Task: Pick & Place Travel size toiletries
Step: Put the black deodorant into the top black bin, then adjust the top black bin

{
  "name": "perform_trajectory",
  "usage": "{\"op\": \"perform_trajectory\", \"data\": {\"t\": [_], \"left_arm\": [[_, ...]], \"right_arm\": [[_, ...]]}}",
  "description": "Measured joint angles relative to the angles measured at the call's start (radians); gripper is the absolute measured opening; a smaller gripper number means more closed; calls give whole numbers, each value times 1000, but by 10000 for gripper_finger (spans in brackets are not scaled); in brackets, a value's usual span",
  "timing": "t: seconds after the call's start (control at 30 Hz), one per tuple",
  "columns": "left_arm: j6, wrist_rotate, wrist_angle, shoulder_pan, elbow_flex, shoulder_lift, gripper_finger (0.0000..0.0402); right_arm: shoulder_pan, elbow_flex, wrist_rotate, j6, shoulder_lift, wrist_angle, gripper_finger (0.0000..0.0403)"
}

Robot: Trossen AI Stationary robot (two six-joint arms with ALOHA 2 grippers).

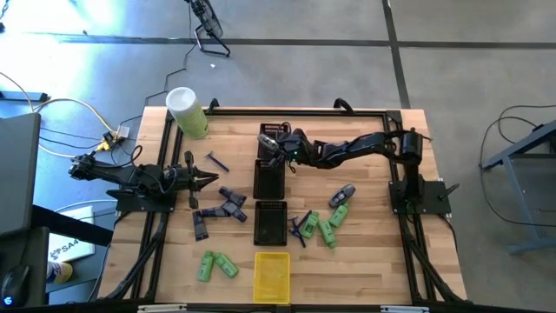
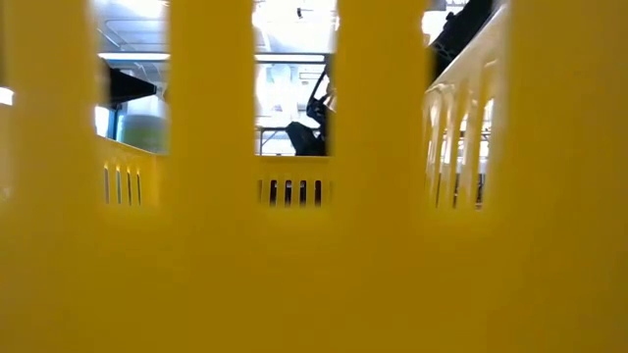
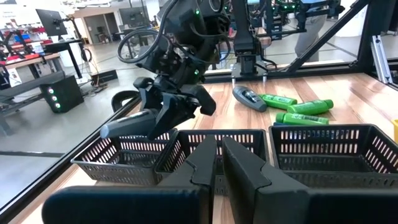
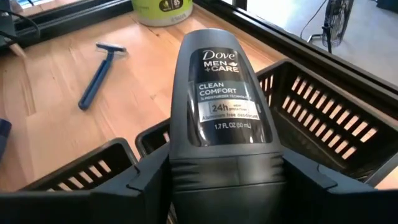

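Right gripper (image 4: 227,180) jaws pinching grey deodorant bottle (image 4: 222,106) over black basket (image 1: 270,178), frame centre; left gripper (image 1: 208,180) jaws pressed together, mid-left.

In the low view the yellow tray (image 2: 294,255) fills nearly everything, so only slivers of the room show through its slots. Between the right gripper's (image 4: 221,168) fingers (image 4: 134,186) the grey deodorant (image 4: 222,99) has its lower end cut off by the picture's edge (the label reads clearly). Beyond those fingers the pale-green cylinder (image 4: 160,7) is cropped. The left gripper (image 3: 219,163) hides part of the black trays (image 3: 186,152) behind its fingers.
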Motion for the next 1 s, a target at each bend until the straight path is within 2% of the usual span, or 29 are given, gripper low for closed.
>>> {"op": "perform_trajectory", "data": {"t": [0.13, 0.43, 0.7, 1.0], "left_arm": [[0, 0, 0, 0, 0, 0, 24], [0, 0, 0, 0, 0, 0, 24], [-2, 0, 0, 0, 0, 0, 24], [-5, -1, -1, 0, 0, 0, 24]], "right_arm": [[0, 0, 0, 0, 0, -7, 249], [1, 0, -2, -40, -1, 27, 250], [17, 0, -19, -106, -63, 60, 194], [41, 1, -30, -181, -212, -118, 107]]}}
